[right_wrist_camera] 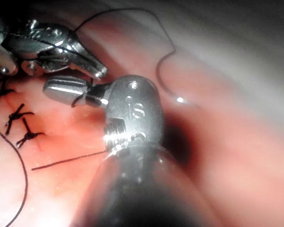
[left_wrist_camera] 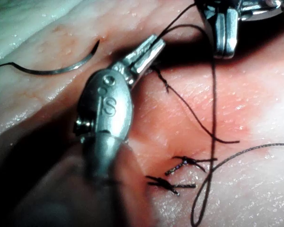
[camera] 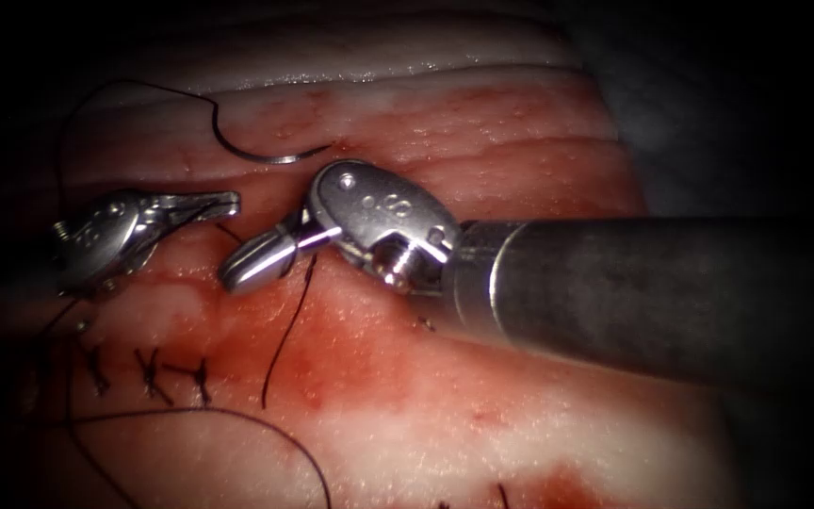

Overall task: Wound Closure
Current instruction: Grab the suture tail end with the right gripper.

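Endoscope view: needle lies free on the tissue, above both tools; left tool clenches thread, right tool is shut on nothing, with thread looped round its jaws (knot-tying, I judge); next needs the right tool to open and grasp the short tail through the loop.

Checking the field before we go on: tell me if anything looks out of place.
The needle lies loose on the tissue, above the tools, held by neither and not in the tissue. Only the left tool is shut on thread; the right tool's shut jaws just have thread looped round them. Stitches look neat.
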`<control>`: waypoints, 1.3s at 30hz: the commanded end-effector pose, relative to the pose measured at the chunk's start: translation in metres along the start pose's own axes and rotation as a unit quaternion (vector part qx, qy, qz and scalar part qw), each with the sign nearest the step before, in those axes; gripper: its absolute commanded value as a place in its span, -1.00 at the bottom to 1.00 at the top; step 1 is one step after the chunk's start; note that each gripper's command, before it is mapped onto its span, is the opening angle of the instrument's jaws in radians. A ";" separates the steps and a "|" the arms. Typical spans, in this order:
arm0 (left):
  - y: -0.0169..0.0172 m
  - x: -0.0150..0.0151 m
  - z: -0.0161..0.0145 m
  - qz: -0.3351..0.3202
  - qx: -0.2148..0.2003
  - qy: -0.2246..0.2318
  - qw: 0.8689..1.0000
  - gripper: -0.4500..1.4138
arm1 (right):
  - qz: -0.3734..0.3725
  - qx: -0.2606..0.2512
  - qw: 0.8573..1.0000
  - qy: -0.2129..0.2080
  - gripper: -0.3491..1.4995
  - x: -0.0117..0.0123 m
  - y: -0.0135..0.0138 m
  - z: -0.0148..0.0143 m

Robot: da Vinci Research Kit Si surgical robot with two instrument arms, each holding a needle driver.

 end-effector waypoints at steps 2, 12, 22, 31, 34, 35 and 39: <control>0.0004 -0.0006 0.0009 -0.006 -0.008 0.000 1.000 -1.00 | -0.008 0.016 0.999 -0.033 -1.00 0.0001 0.0007 0.0007; 0.0013 -0.0001 0.0009 -0.013 -0.016 -0.003 1.000 -1.00 | -0.047 0.054 0.985 -0.159 -1.00 -0.0005 0.0010 0.0008; 0.0012 -0.0001 0.0002 -0.022 -0.020 -0.002 1.000 -1.00 | -0.080 0.062 0.976 -0.192 -0.27 -0.0038 0.0013 0.0023; 0.0012 0.0000 -0.0005 -0.023 -0.023 -0.001 0.999 -1.00 | -0.101 0.062 0.966 -0.229 0.09 -0.0059 0.0014 0.0032; 0.0013 0.0000 -0.0006 -0.026 -0.024 -0.001 0.999 -1.00 | -0.110 0.055 0.964 -0.238 0.15 -0.0061 0.0018 0.0029; 0.0013 0.0000 -0.0006 -0.026 -0.024 -0.001 0.999 -1.00 | -0.113 0.054 0.962 -0.241 0.15 -0.0062 0.0019 0.0029; 0.0013 0.0000 -0.0006 -0.026 -0.024 -0.001 0.999 -1.00 | -0.121 0.058 0.957 -0.256 0.15 -0.0070 0.0018 0.0036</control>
